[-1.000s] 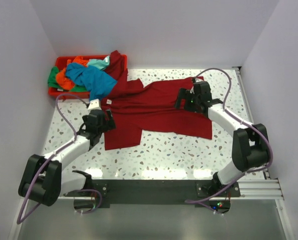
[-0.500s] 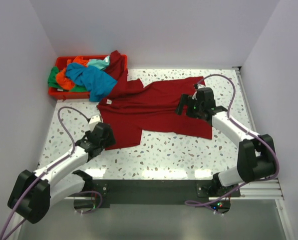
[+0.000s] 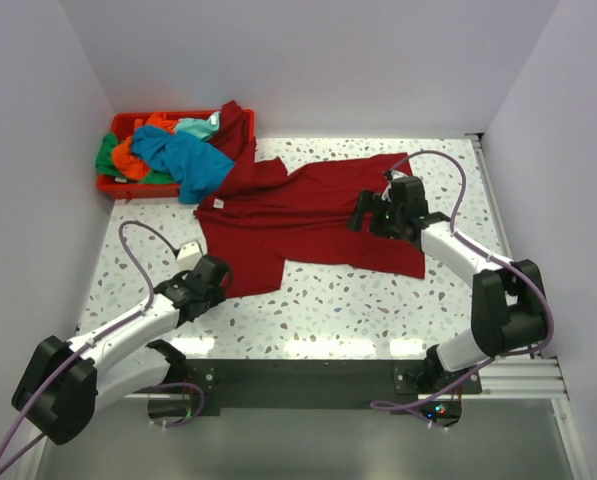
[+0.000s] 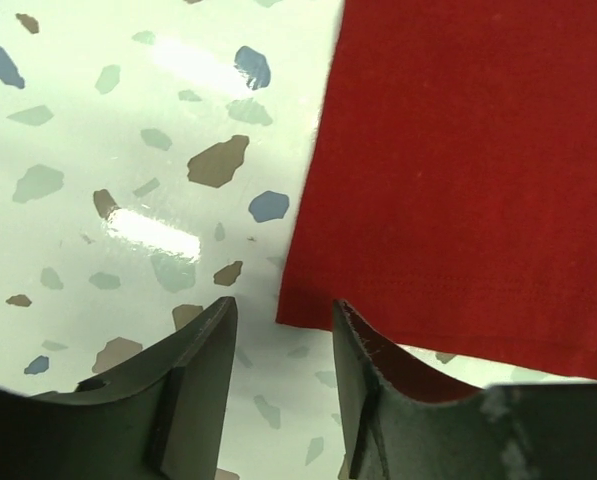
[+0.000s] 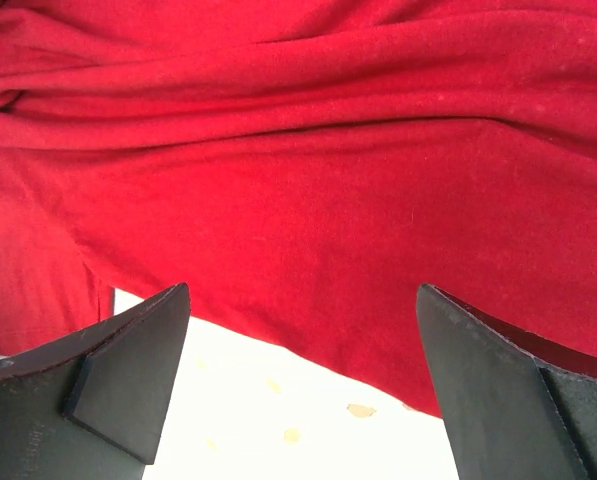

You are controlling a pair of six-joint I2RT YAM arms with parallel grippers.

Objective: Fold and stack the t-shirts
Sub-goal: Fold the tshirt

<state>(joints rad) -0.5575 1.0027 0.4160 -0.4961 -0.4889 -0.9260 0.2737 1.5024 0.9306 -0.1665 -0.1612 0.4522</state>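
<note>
The dark red shirt (image 3: 318, 215) lies spread across the desk (image 3: 358, 300), mostly flat but creased through its middle. Its far left part runs up into the red bin (image 3: 113, 185). The teal shirt (image 3: 183, 160) is heaped on that same part, with the orange shirt (image 3: 128, 155) and the green shirt (image 3: 105, 155) beyond it in the bin. None of them is folded yet, so the task looks to be at its start: laying the big shirt out square.

The left end effector (image 4: 281, 308) sits at the red shirt's near left corner. Its jaws are partly apart, one on each side of the hem corner, and the cloth is not visibly pinched between them. A corner is a sensible place to take hold, since pulling there draws the edge straight.

The right end effector (image 5: 303, 290) hangs over the red shirt's right part, close to its near edge. Its jaws are wide apart and hold nothing. It is probably placed to take the matching edge, so that both arms can stretch the cloth flat. The part caught under the teal shirt may drag.
</note>
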